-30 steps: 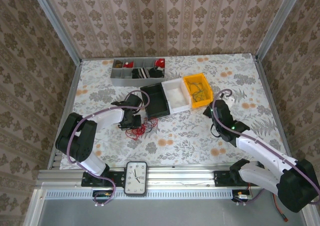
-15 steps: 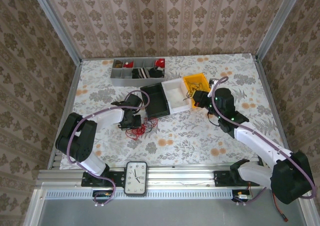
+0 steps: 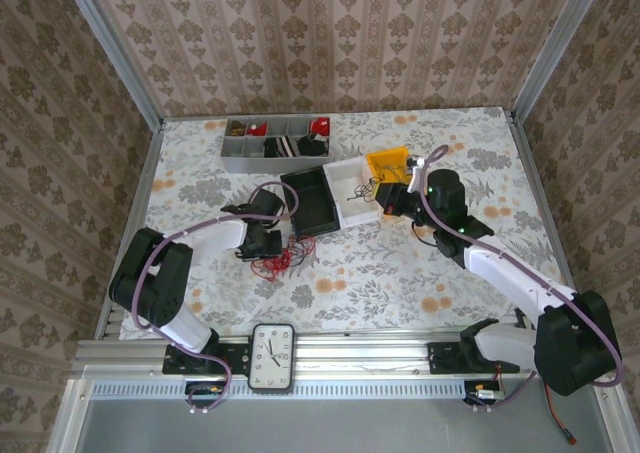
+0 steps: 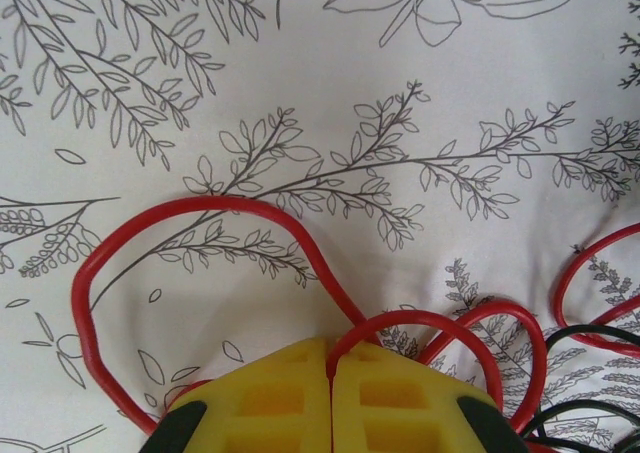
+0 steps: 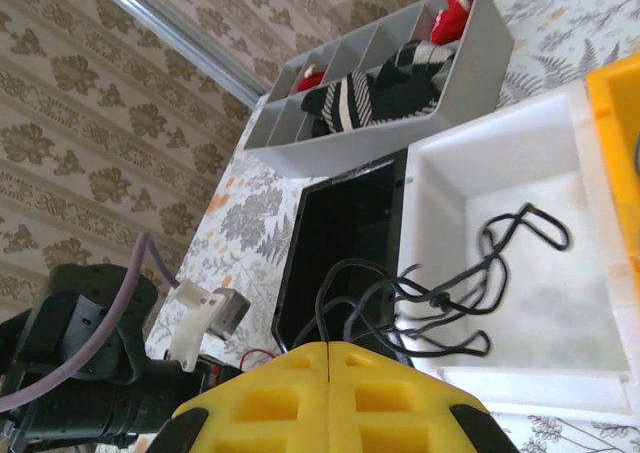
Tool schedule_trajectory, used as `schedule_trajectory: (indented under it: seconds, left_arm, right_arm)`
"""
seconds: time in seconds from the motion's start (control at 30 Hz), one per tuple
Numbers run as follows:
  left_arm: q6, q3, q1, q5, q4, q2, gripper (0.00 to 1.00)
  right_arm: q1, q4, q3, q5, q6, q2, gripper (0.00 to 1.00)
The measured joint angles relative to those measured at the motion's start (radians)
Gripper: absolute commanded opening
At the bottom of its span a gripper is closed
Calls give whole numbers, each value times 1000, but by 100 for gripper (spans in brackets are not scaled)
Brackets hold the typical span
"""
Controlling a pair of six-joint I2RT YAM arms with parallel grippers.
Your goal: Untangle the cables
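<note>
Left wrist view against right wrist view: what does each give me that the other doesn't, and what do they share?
Left wrist: a close look at the red cable looping on the floral tablecloth, pinched in the left gripper. Right wrist: the white bin, black bin and grey divided organizer, with a dark cable running from the right gripper over the white bin. Shared: yellow fingers pressed together on a cable.

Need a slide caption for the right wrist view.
Yellow-padded right gripper shut on a thin black cable trailing over the white plastic bin, black bin alongside.
</note>
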Motion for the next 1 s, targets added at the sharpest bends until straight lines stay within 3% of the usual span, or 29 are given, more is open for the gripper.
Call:
schedule_trajectory:
  seconds: [0.33, 0.37, 0.47, 0.53, 0.63, 0.73, 0.9, 1.0]
  left_arm:
    - [0, -2, 5, 8, 2, -2, 0]
    - [0, -2, 5, 8, 2, -2, 0]
    - [0, -2, 5, 8, 2, -2, 0]
    - [0, -2, 5, 8, 2, -2, 0]
    - [0, -2, 5, 8, 2, -2, 0]
    - [0, -2, 5, 8, 2, -2, 0]
    - [0, -2, 5, 8, 2, -2, 0]
    - [0, -2, 5, 8, 2, -2, 0]
  right_arm:
    - [21, 29, 134, 26, -23, 196, 2]
    - [21, 38, 152, 40, -26, 225, 8]
    - [21, 51, 183, 85, -26, 309, 40]
    - [29, 43, 188, 112, -28, 354, 46]
    - [82, -14, 188, 171, -49, 373, 46]
    - [207, -57, 188, 197, -102, 372, 44]
    - [402, -143, 205, 161, -195, 400, 39]
    - [467, -184, 250, 127, -240, 470, 38]
